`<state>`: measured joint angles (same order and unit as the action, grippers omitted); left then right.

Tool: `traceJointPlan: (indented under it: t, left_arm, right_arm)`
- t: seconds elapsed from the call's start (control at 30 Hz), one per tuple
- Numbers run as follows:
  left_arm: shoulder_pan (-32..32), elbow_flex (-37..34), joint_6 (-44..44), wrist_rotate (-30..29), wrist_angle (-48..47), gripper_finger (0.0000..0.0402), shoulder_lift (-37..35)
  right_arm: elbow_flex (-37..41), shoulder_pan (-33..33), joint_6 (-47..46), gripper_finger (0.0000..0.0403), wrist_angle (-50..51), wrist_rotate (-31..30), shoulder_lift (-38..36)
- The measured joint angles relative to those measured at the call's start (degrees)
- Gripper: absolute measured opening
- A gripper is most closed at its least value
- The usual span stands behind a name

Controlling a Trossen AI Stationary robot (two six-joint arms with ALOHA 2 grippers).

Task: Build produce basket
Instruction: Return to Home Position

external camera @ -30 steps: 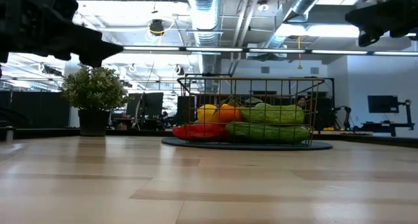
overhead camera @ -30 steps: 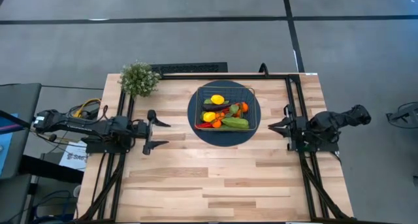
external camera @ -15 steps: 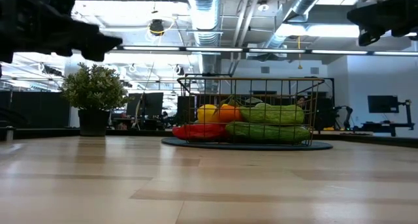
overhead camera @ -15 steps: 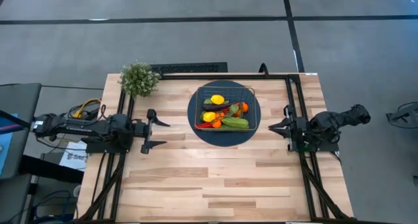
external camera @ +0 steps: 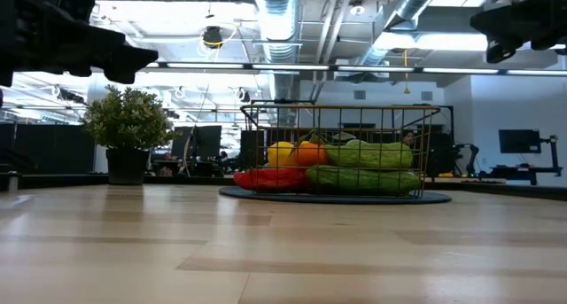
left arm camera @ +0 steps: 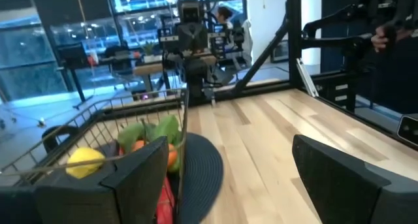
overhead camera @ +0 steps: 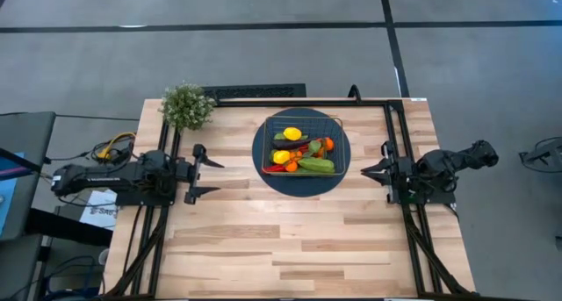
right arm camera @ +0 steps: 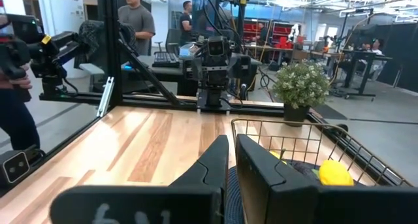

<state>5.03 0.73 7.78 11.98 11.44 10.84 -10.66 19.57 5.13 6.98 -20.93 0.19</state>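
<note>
1. While both dark arms reach in from the table's two sides, the shallow rectangular basket of thin dark wire [overhead camera: 304,117] stands on a round dark blue mat [overhead camera: 301,186] at the far middle of the pale wooden table [overhead camera: 290,240].
2. Toy produce [overhead camera: 301,154] lies inside the basket: a yellow lemon [overhead camera: 291,133] toward the far side, a green cucumber [overhead camera: 316,165] along the near edge, a small orange [overhead camera: 327,144] and a red pepper [overhead camera: 274,168].
3. Spread wide and empty, the left pincer [overhead camera: 217,178] hangs over the table's left part, well apart from the basket.
4. Drawn narrow, its fingers almost touching and holding nothing, the right pincer [overhead camera: 364,170] sits near the mat's right edge.
5. A bushy green potted plant [overhead camera: 186,105] occupies the far left corner.
</note>
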Motion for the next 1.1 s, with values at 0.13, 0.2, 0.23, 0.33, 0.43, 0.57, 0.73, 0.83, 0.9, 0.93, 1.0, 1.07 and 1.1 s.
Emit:
traceJointPlan:
  t: [0.13,0.2,0.23,0.33,0.43,0.57,0.73,0.83,0.9,0.93,1.0,1.07,1.1]
  left_arm:
    - [0.3,0.0,-0.4,0.2,-2.9,0.0313,-3.6]
    - [0.3,0.0,-0.5,-0.2,-4.2,0.0313,-5.2]
    - [0.3,0.0,-0.5,-0.2,-4.8,0.0313,-5.8]
    - [0.3,0.0,-0.8,-0.8,-6.2,0.0313,-6.9]
    - [0.3,0.0,-2.3,-2.9,-6.7,0.0313,-7.0]
    - [0.3,0.0,-8.1,-4.8,-6.7,0.0313,-7.0]
    - [0.3,0.0,-14.7,-4.8,-6.7,0.0313,-7.0]
    - [0.3,0.0,-16.1,-4.8,-6.7,0.0313,-7.0]
    - [0.3,0.0,-15.6,-4.9,-6.7,0.0313,-7.0]
    - [0.3,0.0,-14.6,-4.8,-6.6,0.0313,-7.0]
    - [0.3,0.0,-12.1,-4.8,-6.6,0.0313,-7.0]
    - [0.3,0.0,-9.9,-4.8,-6.6,0.0313,-7.0]
    - [0.3,0.0,-9.1,-4.8,-6.4,0.0313,-7.0]
  right_arm:
    - [0.0,0.0,-0.6,0.0052,0.3,0.0,0.0]
    - [0.0,-0.2,-0.6,0.0052,0.3,0.0,0.0]
    - [0.0,-0.2,-0.6,0.0052,0.3,0.0,0.0]
    - [0.0,-0.2,-0.7,0.0052,0.3,0.0,0.0]
    - [0.0,-0.2,-0.8,0.0052,0.3,0.0,0.0]
    - [0.0,-0.2,-0.8,0.0052,0.3,0.0,0.0]
    - [0.0,-0.2,-0.7,0.0052,0.3,0.0,0.0]
    - [0.0,-0.3,-0.7,0.0052,0.3,-0.1,0.0]
    - [0.0,-0.7,-0.7,0.0052,0.3,-0.1,0.0]
    - [0.0,-0.8,-0.8,0.0052,0.3,-0.1,0.0]
    - [0.0,-1.0,-2.2,0.0052,0.3,-0.1,0.0]
    - [0.0,-1.0,-4.7,0.0052,0.3,-0.1,0.1]
    - [0.0,-1.0,-5.7,0.0052,0.4,-0.1,0.2]
